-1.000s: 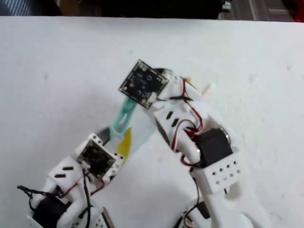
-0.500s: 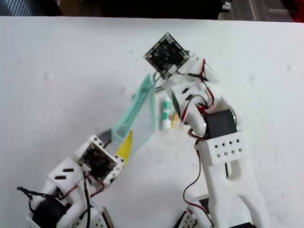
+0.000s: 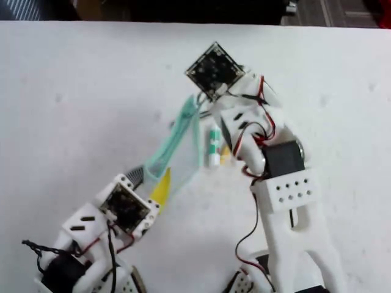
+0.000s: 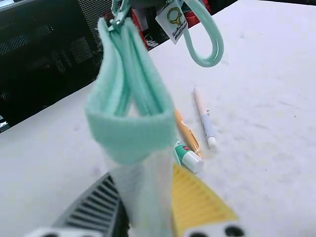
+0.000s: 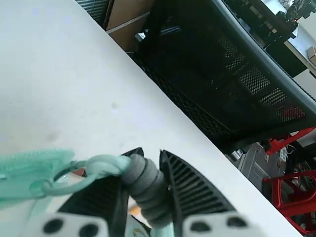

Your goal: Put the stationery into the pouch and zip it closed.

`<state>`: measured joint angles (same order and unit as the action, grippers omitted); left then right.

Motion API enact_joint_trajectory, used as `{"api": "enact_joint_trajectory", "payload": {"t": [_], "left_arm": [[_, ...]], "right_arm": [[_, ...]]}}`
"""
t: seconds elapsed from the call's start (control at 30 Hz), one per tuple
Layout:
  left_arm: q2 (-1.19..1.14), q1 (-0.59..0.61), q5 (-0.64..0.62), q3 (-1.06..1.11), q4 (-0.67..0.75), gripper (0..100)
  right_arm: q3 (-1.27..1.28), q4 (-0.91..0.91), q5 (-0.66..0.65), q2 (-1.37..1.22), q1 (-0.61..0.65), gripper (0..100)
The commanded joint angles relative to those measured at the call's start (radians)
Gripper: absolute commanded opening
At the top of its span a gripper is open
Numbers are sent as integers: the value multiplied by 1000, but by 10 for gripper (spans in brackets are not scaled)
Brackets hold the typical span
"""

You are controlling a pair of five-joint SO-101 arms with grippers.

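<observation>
Pouch (image 3: 177, 152), mint trim w/ clear sides, hangs stretched above the table (image 3: 79, 91) between your two arms. Your left gripper (image 4: 145, 197) is clamped on its near end, yellow finger (image 4: 197, 202) one side, dark ribbed finger (image 4: 94, 210) the other. Your right gripper (image 5: 150, 163) is closed tight on the grey ribbed part of the strap (image 5: 143, 182) at the far end.

Stationery is outside the pouch, on the table just beside it: a pink-and-lavender pen (image 4: 204, 118), an orange pen (image 4: 187, 134) and a green-and-white stick (image 4: 187, 157). The stick touches the orange pen; the pink-and-lavender pen lies slightly apart. From the high view the stick (image 3: 213, 146) sits between the pouch and the right arm.

Surface: plain matte white tabletop w/ a few faint grey smudges. Room behind: a black mesh panel (image 5: 207, 74) past the table edge, red metal framing (image 5: 291, 192) farther back, a cardboard-brown box (image 5: 123, 17) next to the mesh.

Labels: a small white tag (image 4: 173, 17) hangs by the strap loop, w/ a yellow bulb-like drawing; its print is too small to read
</observation>
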<state>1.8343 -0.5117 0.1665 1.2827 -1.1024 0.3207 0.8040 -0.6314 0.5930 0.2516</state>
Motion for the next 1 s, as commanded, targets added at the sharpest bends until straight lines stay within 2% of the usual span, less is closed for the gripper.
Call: {"api": "enact_joint_trajectory", "payload": {"t": [0.0, 0.43, 0.8, 0.97], "left_arm": [[-7, -10, 12, -2, -46, 22], [-7, -10, 12, 0, -46, 22], [-7, -10, 12, 0, -46, 22], [-7, -10, 12, 0, -46, 22]], "right_arm": [[-29, -45, 3, 1, -58, 16], [-29, -44, 2, 8, -59, 16], [-31, -47, 2, 1, -125, 16], [-34, 12, 3, 13, -94, 20]]}}
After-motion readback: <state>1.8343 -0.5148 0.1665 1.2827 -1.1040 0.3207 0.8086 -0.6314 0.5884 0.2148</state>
